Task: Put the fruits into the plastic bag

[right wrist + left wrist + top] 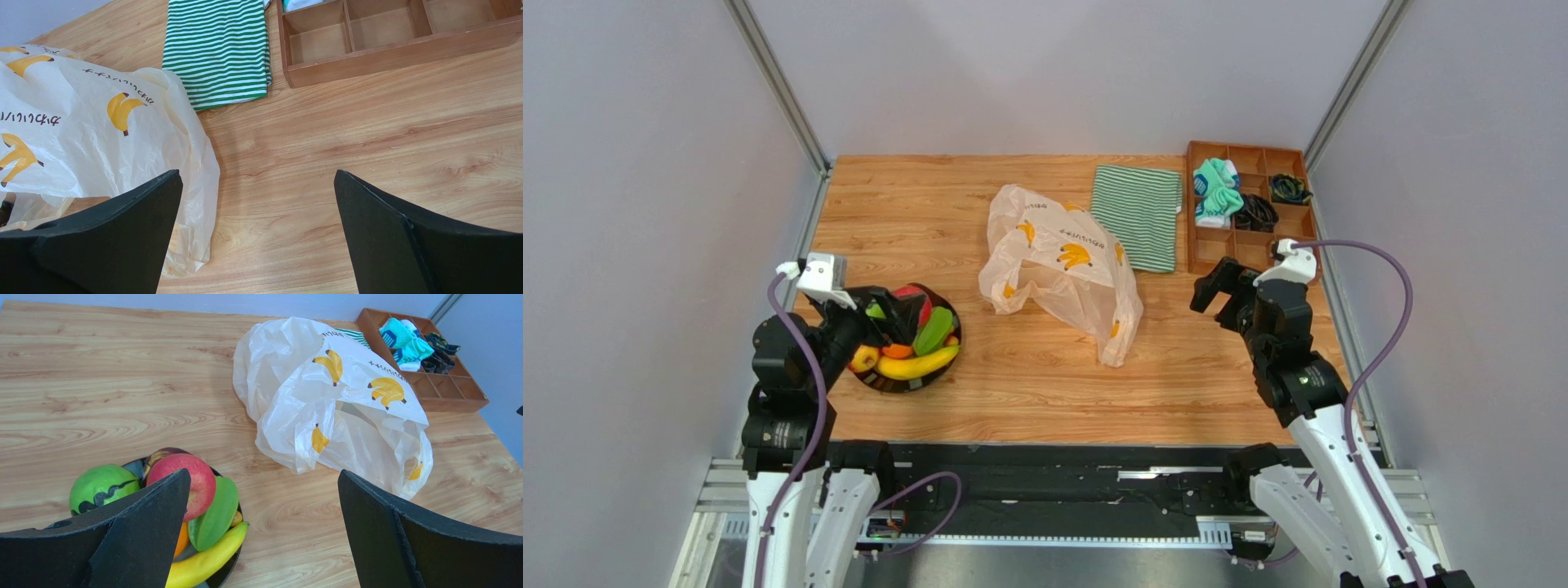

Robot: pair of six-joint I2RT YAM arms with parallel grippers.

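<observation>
The fruits lie in a black bowl [955, 347] at the left front: a yellow banana [918, 364], an elongated green piece [934, 328] and an orange [897, 352]. The left wrist view shows the bowl's rim [230, 569], a red apple [193, 478], a green round fruit [98, 485], the green piece [215, 514] and the banana [205, 560]. The plastic bag [1063, 263] lies crumpled mid-table, also in the left wrist view [337, 404] and the right wrist view [73, 141]. My left gripper [879, 316] [264, 478] is open and empty over the bowl. My right gripper [1222, 294] [258, 174] is open and empty, right of the bag.
A green-and-white striped folded cloth [1139, 214] [215, 49] lies behind the bag. A wooden compartment tray [1247, 202] [430, 361] [393, 37] with small cloth items stands at the back right. Grey walls close in the table on three sides.
</observation>
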